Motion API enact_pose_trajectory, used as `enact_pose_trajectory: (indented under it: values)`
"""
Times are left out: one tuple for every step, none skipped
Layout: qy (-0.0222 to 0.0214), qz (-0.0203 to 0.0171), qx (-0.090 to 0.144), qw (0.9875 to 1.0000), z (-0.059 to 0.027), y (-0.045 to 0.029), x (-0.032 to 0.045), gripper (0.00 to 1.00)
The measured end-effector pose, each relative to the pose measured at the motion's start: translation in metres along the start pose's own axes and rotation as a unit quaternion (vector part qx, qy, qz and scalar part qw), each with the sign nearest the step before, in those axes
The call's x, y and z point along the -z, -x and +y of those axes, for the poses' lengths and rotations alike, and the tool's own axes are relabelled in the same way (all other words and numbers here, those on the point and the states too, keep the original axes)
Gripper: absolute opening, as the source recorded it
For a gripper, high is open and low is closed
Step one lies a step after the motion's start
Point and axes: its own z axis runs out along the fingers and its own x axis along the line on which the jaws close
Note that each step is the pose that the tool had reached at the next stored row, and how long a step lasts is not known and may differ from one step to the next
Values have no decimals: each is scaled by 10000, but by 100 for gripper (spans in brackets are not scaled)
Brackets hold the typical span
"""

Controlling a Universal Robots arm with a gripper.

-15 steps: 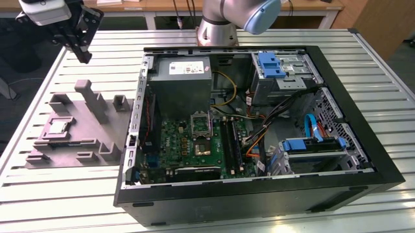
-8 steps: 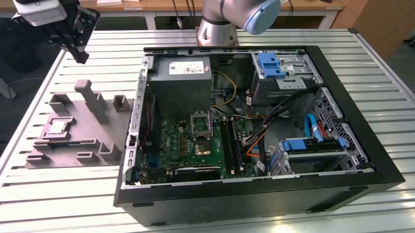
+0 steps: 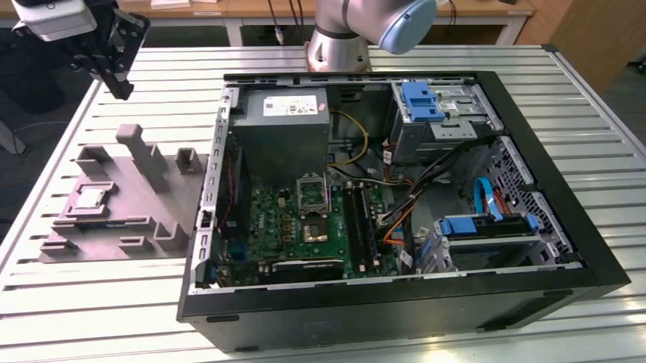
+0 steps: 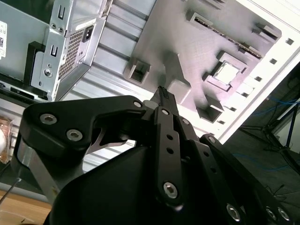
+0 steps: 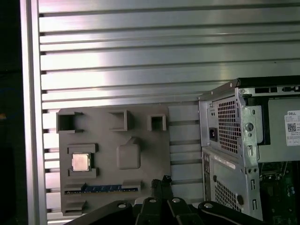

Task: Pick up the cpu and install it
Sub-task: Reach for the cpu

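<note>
The cpu (image 3: 91,198) is a small pale square chip lying flat in a recess of the grey moulded tray (image 3: 126,227), at the exterior view's left. Both wrist views show it too, cpu (image 5: 80,162) and cpu (image 4: 228,72), seated in the tray (image 5: 154,150). My gripper (image 3: 123,91) hangs high above the tray's far end, its black fingers (image 4: 162,91) closed together with nothing between them. Its tips (image 5: 161,182) sit above the tray near a tall post, well apart from the cpu. Inside the open case, the green motherboard (image 3: 293,234) shows a silver socket frame (image 3: 313,193) standing up.
The black computer case (image 3: 565,227) lies open on a slatted aluminium table (image 3: 101,302). It holds a grey power supply (image 3: 283,128), blue drive caddies (image 3: 419,102) and loose cables (image 3: 434,189). The arm's base (image 3: 338,41) stands behind the case. Tray posts (image 3: 136,147) rise near the gripper.
</note>
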Motion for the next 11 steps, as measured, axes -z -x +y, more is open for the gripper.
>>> enact_pose_trajectory:
  values:
    - [0,0,0,10000,-1,-6,0,11]
    - [0,0,0,10000,-1,-12,-1,11]
    - [0,0,0,10000,-2,-19,-1,11]
    - [0,0,0,10000,-2,-25,-1,11]
    - [0,0,0,10000,-2,-30,-2,11]
    - [0,0,0,10000,-3,-37,-2,11]
    - [0,0,0,10000,-4,-43,-3,11]
    - [0,0,0,10000,-4,-49,-3,11]
    - [0,0,0,10000,-4,-55,-3,11]
    - [0,0,0,10000,-5,-61,-4,11]
    - [0,0,0,10000,-5,-67,-4,11]
